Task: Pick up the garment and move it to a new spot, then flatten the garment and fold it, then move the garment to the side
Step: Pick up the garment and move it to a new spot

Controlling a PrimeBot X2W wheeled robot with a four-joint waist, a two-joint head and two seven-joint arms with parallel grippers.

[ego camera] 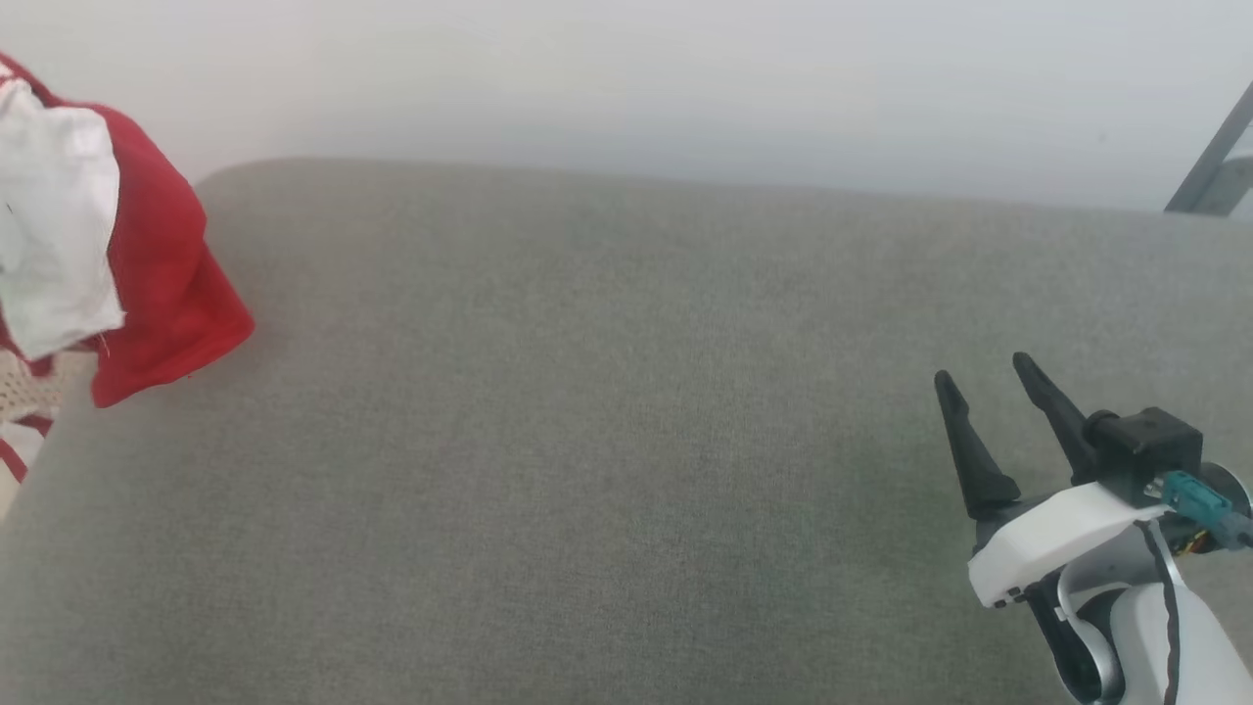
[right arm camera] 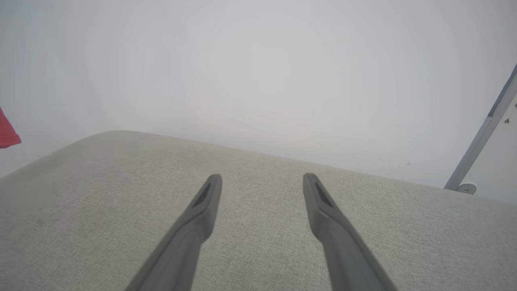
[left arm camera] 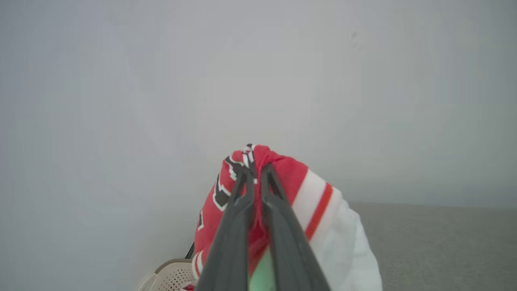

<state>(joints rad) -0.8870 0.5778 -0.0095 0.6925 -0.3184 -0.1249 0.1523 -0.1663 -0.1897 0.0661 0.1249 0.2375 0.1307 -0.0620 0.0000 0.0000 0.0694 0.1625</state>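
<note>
The left claw (left arm camera: pixel 254 169) pinched the bunched red-and-white jersey garment (left arm camera: pixel 299 178) at the far left corner of the grey fabric cushion (ego camera: pixel 587 441). The right claw (ego camera: pixel 981 368) stood spread near the right edge.

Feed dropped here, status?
Left gripper shut on garment, hanging bunched. Right gripper open, empty, over grey cushion. Beige basket near garment, nothing else in the way.

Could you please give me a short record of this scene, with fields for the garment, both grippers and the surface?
garment: red and white jersey, bunched, pinched at a fold
left gripper: shut on the garment
right gripper: open, holding nothing, over the grey cushion
basket: beige, perforated, low beside the garment in the left wrist view
stage: garment gripped, not yet flattened
</note>
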